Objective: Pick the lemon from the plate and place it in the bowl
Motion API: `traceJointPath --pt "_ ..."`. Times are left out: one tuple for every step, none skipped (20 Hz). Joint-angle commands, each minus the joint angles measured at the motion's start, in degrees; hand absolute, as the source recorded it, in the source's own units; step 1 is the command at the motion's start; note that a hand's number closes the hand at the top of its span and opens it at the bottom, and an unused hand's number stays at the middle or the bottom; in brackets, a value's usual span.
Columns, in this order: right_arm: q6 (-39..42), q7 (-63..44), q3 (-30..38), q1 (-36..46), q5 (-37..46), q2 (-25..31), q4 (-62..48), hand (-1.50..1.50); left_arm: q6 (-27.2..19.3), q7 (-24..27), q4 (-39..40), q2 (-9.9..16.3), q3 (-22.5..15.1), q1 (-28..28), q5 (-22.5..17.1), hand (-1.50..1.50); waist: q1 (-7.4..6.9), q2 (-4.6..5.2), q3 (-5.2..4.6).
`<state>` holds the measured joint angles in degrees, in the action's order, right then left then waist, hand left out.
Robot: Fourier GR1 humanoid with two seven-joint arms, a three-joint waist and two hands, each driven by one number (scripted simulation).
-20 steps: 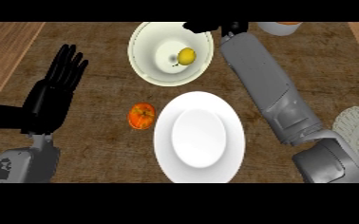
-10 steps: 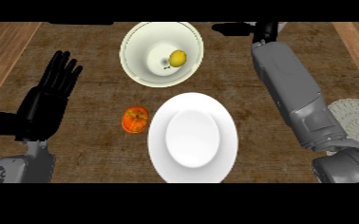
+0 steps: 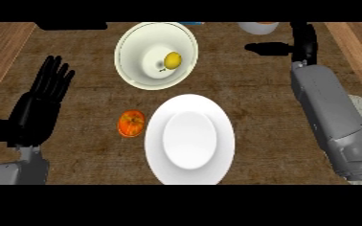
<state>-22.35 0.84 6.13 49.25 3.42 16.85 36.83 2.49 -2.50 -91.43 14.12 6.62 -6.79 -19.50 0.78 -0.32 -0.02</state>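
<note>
Head view shows the brown bench (image 3: 84, 100) from steeply above. On it, near the far edge, stands a cream bowl (image 3: 134, 67), and the yellow lemon (image 3: 173, 60) lies inside this bowl, a little to the right of its centre. Nearer to the robot there is a white plate (image 3: 189, 141), and nothing lies on it. The plate's far rim is close to the bowl's near rim, but I cannot tell if they touch. Just beside the plate, on its left side, an orange-red fruit (image 3: 130, 123) rests on the bench; it looks like a small tomato or a tangerine.

At the left side of the view the left hand (image 3: 39, 107) is open, with the fingers straight and pointing away from the robot, and it holds nothing. It is well apart from the bowl and from the fruit.

At the right side the right hand (image 3: 300, 43) is at the far end of its grey forearm (image 3: 329, 110), to the right of the bowl and apart from it. Its fingers look straight and its thumb points left toward the bowl. It also holds nothing.

A small pale cup or dish (image 3: 258, 27) shows at the far edge, near the right hand.
</note>
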Motion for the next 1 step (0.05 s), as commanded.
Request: traceJointPath --pt "4.61 -1.86 -1.40 -10.13 -0.94 1.99 9.78 -1.50 2.04 -0.83 -0.61 1.89 2.20 0.36 -1.64 0.00 0.23 -0.12 -0.02"
